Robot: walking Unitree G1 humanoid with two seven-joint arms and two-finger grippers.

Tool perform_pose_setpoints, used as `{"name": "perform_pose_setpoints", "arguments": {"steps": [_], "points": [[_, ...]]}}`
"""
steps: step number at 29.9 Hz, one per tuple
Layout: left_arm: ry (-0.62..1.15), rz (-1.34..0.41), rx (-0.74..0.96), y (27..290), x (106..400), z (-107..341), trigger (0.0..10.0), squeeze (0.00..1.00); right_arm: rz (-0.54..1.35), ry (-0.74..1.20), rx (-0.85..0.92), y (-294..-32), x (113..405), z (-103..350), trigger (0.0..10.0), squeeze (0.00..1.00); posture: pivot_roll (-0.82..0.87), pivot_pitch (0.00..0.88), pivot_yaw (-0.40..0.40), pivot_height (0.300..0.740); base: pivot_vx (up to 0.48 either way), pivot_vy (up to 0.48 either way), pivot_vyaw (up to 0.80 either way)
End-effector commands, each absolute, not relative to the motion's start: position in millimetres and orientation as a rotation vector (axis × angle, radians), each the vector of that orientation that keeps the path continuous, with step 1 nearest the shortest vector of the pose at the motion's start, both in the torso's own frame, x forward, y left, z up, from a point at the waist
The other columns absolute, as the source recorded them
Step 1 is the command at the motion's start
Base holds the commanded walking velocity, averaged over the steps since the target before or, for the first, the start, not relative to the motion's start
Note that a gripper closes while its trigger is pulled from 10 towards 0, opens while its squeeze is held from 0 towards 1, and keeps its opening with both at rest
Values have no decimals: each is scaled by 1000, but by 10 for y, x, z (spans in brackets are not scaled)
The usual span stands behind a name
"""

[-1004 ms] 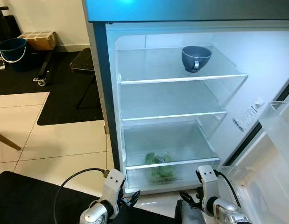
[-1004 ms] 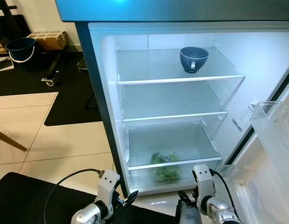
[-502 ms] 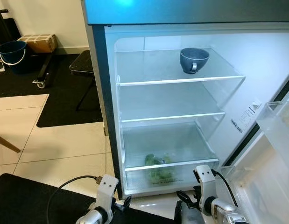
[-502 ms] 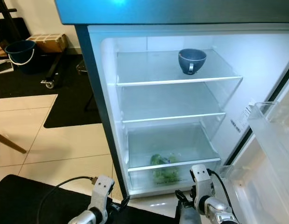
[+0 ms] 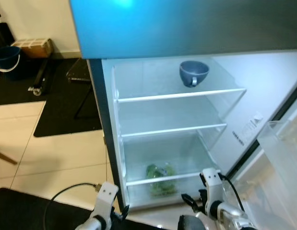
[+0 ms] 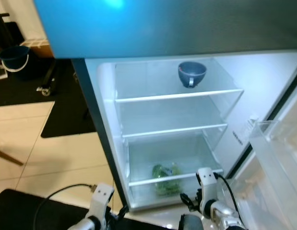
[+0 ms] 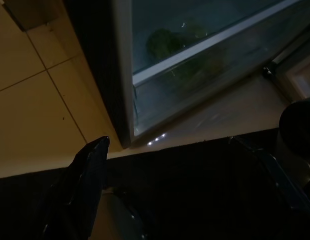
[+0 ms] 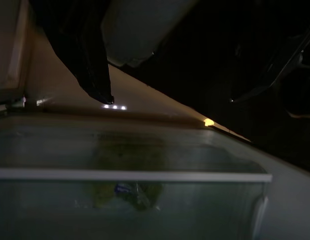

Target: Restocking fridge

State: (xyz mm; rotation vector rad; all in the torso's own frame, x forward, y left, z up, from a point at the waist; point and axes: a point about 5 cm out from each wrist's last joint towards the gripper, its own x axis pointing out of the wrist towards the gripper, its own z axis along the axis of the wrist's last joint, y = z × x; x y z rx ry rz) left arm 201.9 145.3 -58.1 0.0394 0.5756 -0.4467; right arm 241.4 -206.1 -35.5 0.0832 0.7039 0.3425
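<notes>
The open fridge [image 5: 107,143] holds a blue cup [image 5: 193,73] on its top shelf at 12 o'clock and leafy greens [image 5: 160,173] in the bottom drawer. Left pincer [image 7: 170,170] and right pincer [image 8: 195,85] hang low with fingers apart, empty.

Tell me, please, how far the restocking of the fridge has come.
Done: the fridge door stands open, a blue cup sits on the top shelf, and bagged greens lie in the bottom drawer. In hand: nothing; both grippers hang low, open. Left: the middle shelf is bare.
</notes>
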Motion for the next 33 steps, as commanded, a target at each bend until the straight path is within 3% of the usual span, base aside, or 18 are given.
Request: {"name": "perform_pose_setpoints", "arguments": {"steps": [1,28,33], "points": [[594,-437,63,1523,1995,-600,10000,0,345,702,86,-2052,2414,-359,10000,0,97,20,-16,625,0,0,0],[630,-444,122,1532,1952,-644,10000,0,346,670,128,-2061,2444,-324,10000,0,96,16,-14,740,0,0,0],[634,-444,129,1534,1951,-646,10000,0,349,668,134,-2057,2446,-322,10000,0,95,15,-13,740,0,0,0]]}}
